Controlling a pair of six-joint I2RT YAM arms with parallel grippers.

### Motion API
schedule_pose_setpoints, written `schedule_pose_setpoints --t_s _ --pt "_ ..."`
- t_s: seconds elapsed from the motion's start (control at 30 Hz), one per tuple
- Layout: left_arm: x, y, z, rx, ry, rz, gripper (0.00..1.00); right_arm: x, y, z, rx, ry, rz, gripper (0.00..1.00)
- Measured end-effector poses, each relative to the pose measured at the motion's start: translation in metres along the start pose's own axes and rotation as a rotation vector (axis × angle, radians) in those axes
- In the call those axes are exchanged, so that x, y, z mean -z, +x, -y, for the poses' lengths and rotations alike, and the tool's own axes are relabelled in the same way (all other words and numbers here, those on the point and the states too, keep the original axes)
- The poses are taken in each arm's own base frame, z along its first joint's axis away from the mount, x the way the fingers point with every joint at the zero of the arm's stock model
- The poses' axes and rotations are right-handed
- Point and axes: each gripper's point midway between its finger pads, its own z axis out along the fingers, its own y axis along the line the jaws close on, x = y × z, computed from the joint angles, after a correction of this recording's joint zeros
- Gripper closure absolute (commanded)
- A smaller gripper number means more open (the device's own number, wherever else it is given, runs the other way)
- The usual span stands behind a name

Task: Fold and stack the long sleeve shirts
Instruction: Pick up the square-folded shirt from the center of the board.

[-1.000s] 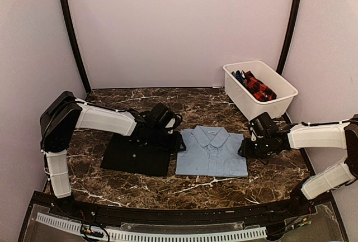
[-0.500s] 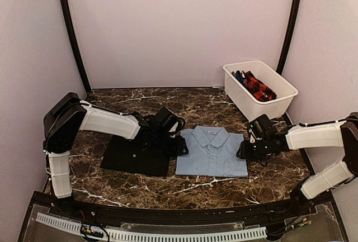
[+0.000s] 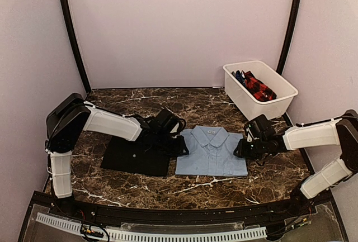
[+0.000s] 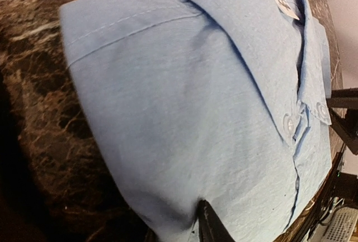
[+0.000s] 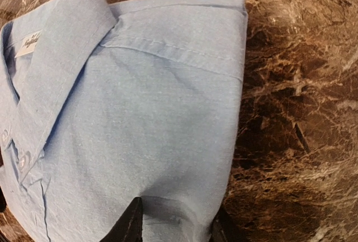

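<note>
Broadly, the marbled desk (image 3: 168, 189) carries everything, and between the hands on it is the light-blue shirt (image 3: 212, 151). It lies near the middle of the desk, already folded into a neat rectangle with its collar toward the far side and its buttons up. Just left of it lies a folded black shirt (image 3: 131, 161), its right edge close to the shirt's left edge.

The folding looks finished, so the step in hand is judged to be taking hold of the packet to carry it to the stack. The left hand (image 3: 178, 144) sits low at the shirt's left edge and the right hand (image 3: 241, 148) at its right edge. In the right wrist view the fingers (image 5: 131, 222) stand spread across the folded side edge, one over the cloth and one just off it, released and not yet pinching. In the left wrist view only one fingertip (image 4: 210, 225) shows against the cloth, but that hand is not yet clenched.

The next move calls for both hands to close on all layers together and lift evenly, or the fold may spill open.

At the far right a white bin (image 3: 263, 108) holds a red-black checked shirt (image 3: 258, 87) and a dark blue shirt (image 3: 239, 76), well apart from the hands; nothing blocks the lift.
</note>
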Motion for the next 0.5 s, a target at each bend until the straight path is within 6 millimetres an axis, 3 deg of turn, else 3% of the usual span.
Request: schedule_pose_setpoints --t_s 0.17,0.23,0.5 --pt "-0.0055 0.0028 0.0033 0.034 0.031 -0.015 0.99 -0.0025 0.0004 -0.0005 -0.013 0.000 -0.001 0.93" --pt "-0.0063 0.0039 0.0036 0.040 0.035 -0.021 1.00 -0.0028 0.0020 0.0004 -0.008 0.003 -0.008 1.00" --pt "-0.0059 0.0044 0.0050 0.040 0.040 -0.025 1.00 0.0033 0.0073 -0.0012 -0.005 0.003 -0.025 1.00"
